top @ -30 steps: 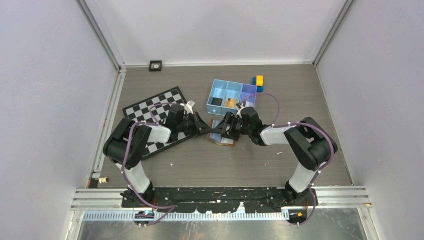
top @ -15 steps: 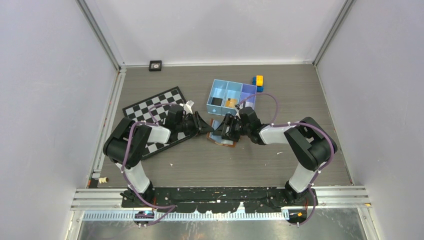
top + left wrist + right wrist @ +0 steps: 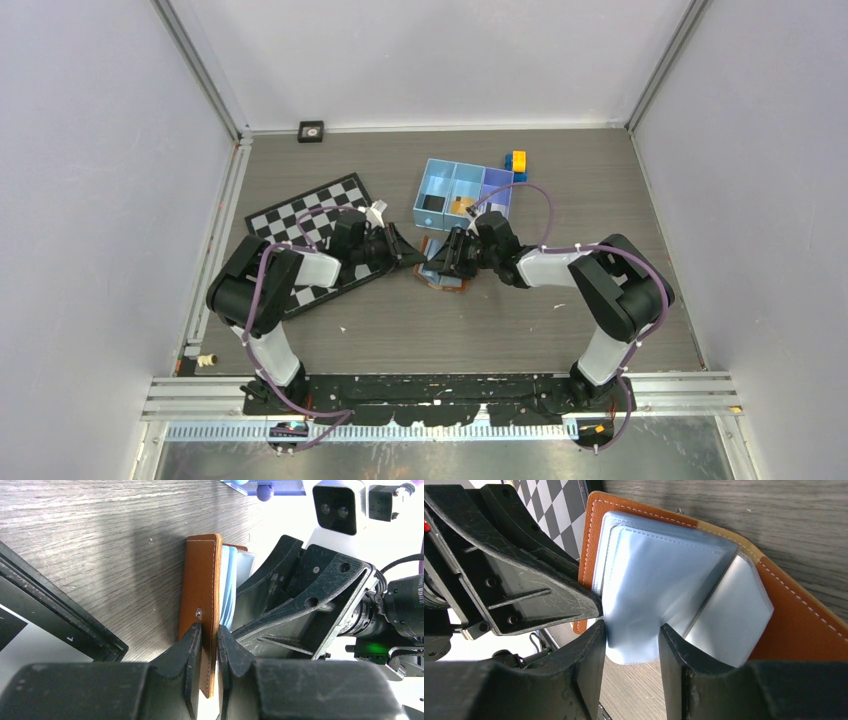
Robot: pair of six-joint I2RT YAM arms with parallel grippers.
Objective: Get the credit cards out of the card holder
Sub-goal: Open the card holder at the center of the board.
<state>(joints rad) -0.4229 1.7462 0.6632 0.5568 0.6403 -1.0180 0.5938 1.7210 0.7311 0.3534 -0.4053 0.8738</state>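
grey wood-grain bench (image 3: 600,200), white walls. at its centre the card holder (image 3: 202,580) is being clamped by its brown cover in the left gripper (image 3: 209,630). its pale blue sleeves (image 3: 649,575) are being straddled by the half-closed right gripper (image 3: 631,640); whether they are being pinched cannot be told. no credit cards are being seen drawn out, so removal is being judged as all left to do.

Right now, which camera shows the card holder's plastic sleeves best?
Right wrist: the plastic sleeves fan out across the open card holder, close up. Left wrist shows only their edges; top, a tiny sliver.
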